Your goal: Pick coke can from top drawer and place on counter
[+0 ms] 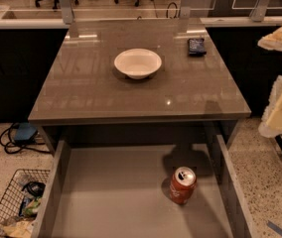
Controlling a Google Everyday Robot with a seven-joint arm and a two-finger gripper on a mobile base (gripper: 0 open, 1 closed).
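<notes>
Coke can (182, 184) is standing upright in the top drawer (116, 192), nearer and left of my gripper (281, 109) hovering at right, which is open.

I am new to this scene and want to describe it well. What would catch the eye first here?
First the red coke can, upright in the open top drawer, right of its middle. Next the white bowl in the middle of the counter, with a dark packet behind on the right. The gripper hangs at the right edge, beside the counter.
</notes>
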